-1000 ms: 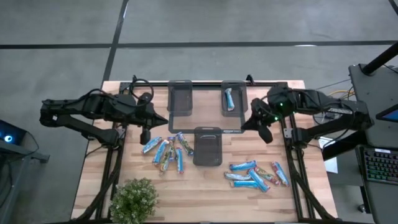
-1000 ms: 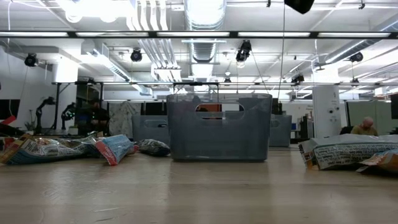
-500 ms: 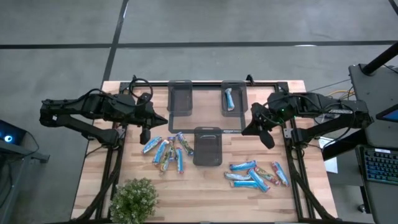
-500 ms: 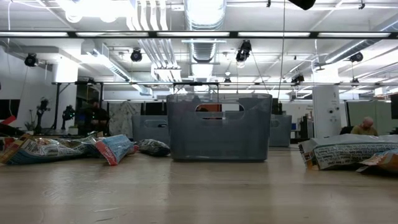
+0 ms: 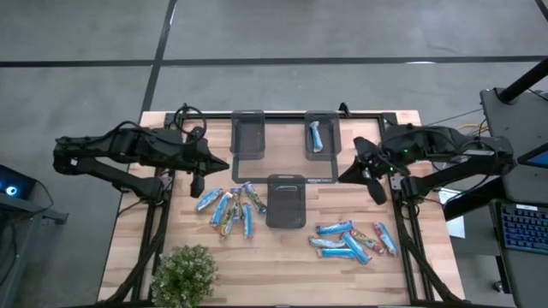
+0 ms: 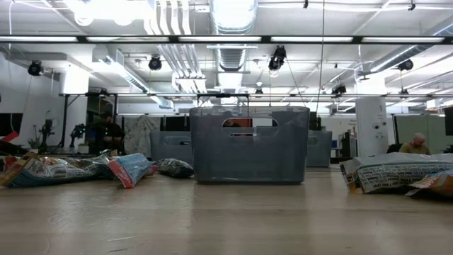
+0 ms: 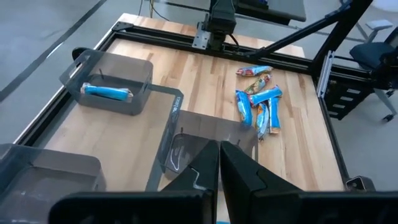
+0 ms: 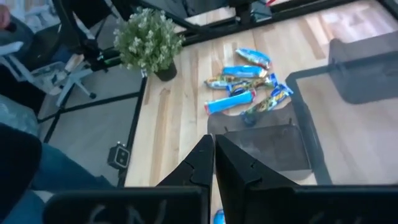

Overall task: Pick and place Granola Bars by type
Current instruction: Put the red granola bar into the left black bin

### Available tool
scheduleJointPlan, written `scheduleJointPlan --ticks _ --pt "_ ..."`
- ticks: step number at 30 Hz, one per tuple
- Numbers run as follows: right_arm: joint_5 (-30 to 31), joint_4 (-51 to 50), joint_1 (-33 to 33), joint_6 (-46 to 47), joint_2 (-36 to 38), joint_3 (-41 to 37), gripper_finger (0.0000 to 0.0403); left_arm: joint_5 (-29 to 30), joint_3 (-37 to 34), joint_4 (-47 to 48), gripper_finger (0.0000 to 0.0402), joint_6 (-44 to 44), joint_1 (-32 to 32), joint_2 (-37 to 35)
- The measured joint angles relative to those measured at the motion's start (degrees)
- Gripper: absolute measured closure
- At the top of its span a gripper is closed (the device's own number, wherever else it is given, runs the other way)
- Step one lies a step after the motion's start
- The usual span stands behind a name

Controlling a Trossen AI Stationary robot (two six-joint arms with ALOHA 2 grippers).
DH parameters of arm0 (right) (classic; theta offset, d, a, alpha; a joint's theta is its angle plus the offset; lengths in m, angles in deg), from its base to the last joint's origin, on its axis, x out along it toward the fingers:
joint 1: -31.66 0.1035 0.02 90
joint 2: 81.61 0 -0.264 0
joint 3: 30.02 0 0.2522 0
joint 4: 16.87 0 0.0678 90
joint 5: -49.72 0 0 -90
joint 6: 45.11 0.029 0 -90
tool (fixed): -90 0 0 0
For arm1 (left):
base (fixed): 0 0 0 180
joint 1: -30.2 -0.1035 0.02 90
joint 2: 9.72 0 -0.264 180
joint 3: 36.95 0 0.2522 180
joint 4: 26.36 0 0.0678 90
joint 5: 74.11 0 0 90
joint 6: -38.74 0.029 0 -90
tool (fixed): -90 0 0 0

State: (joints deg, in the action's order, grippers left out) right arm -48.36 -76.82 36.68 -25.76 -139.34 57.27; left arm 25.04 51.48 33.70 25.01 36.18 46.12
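Granola Bars lie in two loose piles on the wooden table: a left pile (image 5: 229,205) (image 8: 245,87) and a right pile (image 5: 355,239) (image 7: 258,106). One blue bar (image 5: 316,135) (image 7: 107,93) lies in the far right tray (image 5: 323,120). My left gripper (image 5: 199,184) (image 7: 219,163) hangs shut and empty above the table, beyond the left pile. My right gripper (image 5: 377,192) (image 8: 211,158) hangs shut and empty near the table's right edge, above and beyond the right pile.
A far left grey tray (image 5: 248,137) holds nothing. A third grey tray (image 5: 286,201) (image 6: 248,145) stands mid-table between the piles. A potted plant (image 5: 183,274) (image 8: 149,37) stands at the near left corner. Bare wood lies along the near edge between the plant and the right pile.
My right gripper has drawn back toward the table's right edge and risen a little, staying shut. It has left the top of the low view. The bars and trays have not moved.
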Motion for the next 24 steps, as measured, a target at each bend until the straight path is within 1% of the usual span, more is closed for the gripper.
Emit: scheduleJointPlan --ticks 4,6,11,17,20,22,24 --pt "5.0 -0.2 2.0 0.2 2.0 0.0 0.0394 2.7 0.0 0.3 0.0401 0.0 0.0 -0.8" --pt "6.5 -0.2 2.8 0.1 2.9 0.0 0.0394 3.7 0.0 0.5 0.0401 0.0 0.0 -1.3" --pt "6.8 -0.2 4.3 1.0 5.1 0.0 0.0394 4.0 0.0 1.5 0.0401 -0.5 0.0 -2.1" --pt "7.0 -0.7 4.5 1.2 7.6 0.0 0.0394 4.4 0.0 4.1 0.0401 -3.5 0.0 -2.7" --pt "8.2 -2.0 4.5 1.2 8.6 0.0 0.0394 5.4 0.0 5.8 0.0399 -5.6 0.0 -2.8" --pt "8.3 -2.8 4.5 1.3 8.9 0.0 0.0394 5.9 0.0 7.3 0.0389 -6.9 0.0 -2.7" --pt "8.3 -3.9 4.5 1.4 9.0 0.0 0.0394 5.9 0.0 8.0 0.0369 -8.1 0.0 -2.7"
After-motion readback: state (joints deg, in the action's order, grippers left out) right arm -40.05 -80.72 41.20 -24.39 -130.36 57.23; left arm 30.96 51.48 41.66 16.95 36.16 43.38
